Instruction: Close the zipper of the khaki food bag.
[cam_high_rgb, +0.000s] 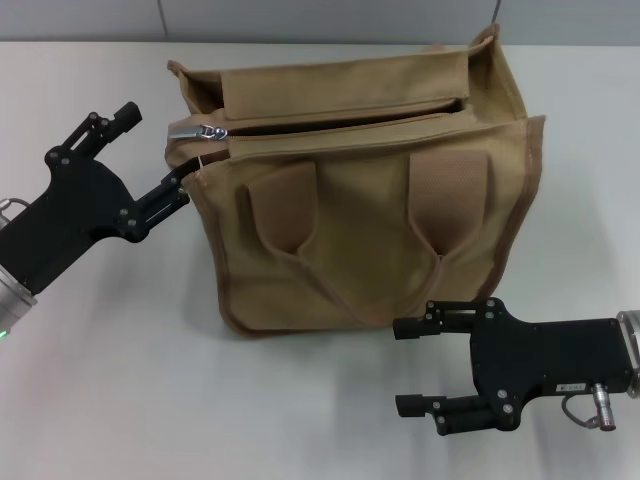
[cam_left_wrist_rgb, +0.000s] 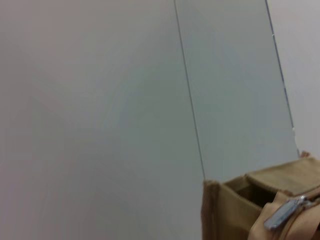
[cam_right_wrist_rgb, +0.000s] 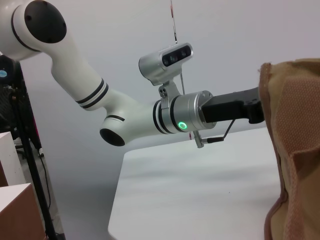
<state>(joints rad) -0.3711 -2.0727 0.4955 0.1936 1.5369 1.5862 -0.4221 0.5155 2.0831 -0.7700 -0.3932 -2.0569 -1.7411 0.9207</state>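
The khaki food bag (cam_high_rgb: 370, 220) stands upright in the middle of the table, its two brown handles hanging down its front. The zipper (cam_high_rgb: 340, 118) runs along the top, with a dark gap along most of its length. Its silver pull tab (cam_high_rgb: 196, 130) lies at the bag's left end and also shows in the left wrist view (cam_left_wrist_rgb: 282, 214). My left gripper (cam_high_rgb: 150, 152) is open beside the bag's left end, its lower finger (cam_high_rgb: 172, 190) against the bag's side just below the tab. My right gripper (cam_high_rgb: 405, 365) is open and empty, low in front of the bag's right half.
The bag stands on a white table (cam_high_rgb: 120, 380). A pale panelled wall (cam_left_wrist_rgb: 150, 100) rises behind it. In the right wrist view the left arm (cam_right_wrist_rgb: 125, 115) reaches to the bag's side (cam_right_wrist_rgb: 295, 150); a dark stand and boxes (cam_right_wrist_rgb: 20, 210) are beyond the table's edge.
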